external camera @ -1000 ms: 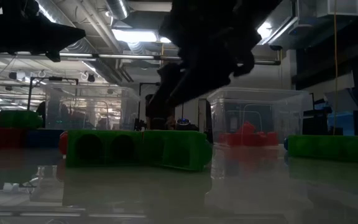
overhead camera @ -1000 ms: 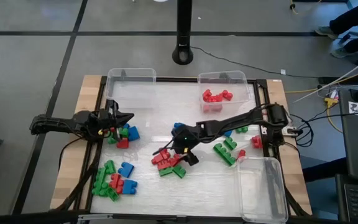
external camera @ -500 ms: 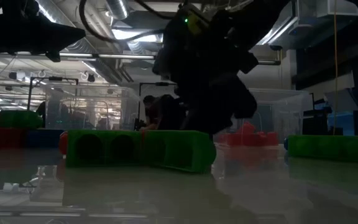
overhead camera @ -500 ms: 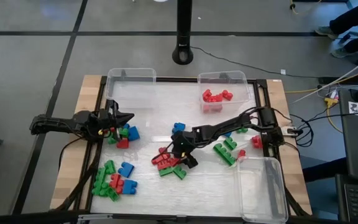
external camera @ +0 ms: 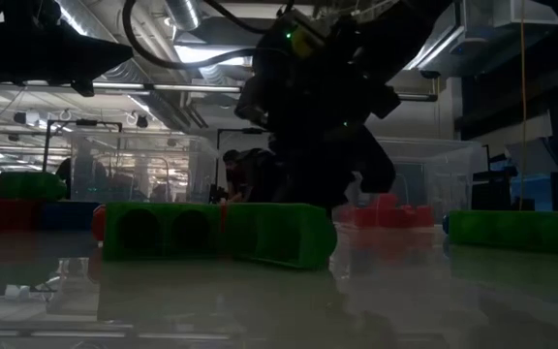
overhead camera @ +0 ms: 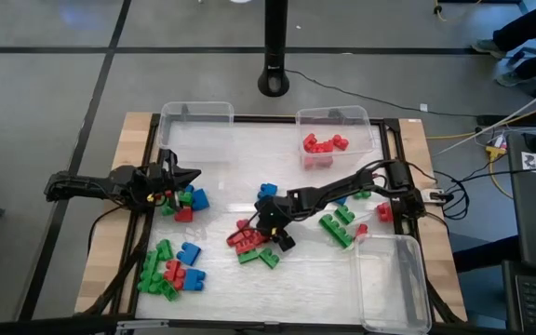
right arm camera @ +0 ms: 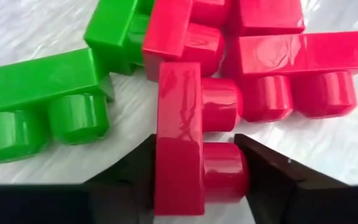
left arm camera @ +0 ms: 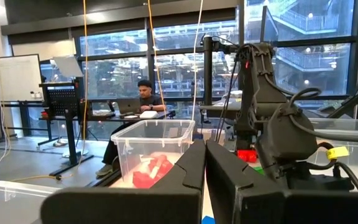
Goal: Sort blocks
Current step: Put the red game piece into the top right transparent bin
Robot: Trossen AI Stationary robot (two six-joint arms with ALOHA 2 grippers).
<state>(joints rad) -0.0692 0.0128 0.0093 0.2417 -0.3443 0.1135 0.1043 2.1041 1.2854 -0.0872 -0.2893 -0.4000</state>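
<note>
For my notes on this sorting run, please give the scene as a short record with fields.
right gripper: low over the middle pile, fingers either side of a red block
left gripper: shut, empty, waiting by the table's left edge
far right bin: holds red blocks only
far left bin: no blocks seen
near right bin: no blocks seen

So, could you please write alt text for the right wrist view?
The right gripper closes its two dark fingers around a red block lying on the white table. More red blocks lie just beyond it, with green blocks beside them.
</note>
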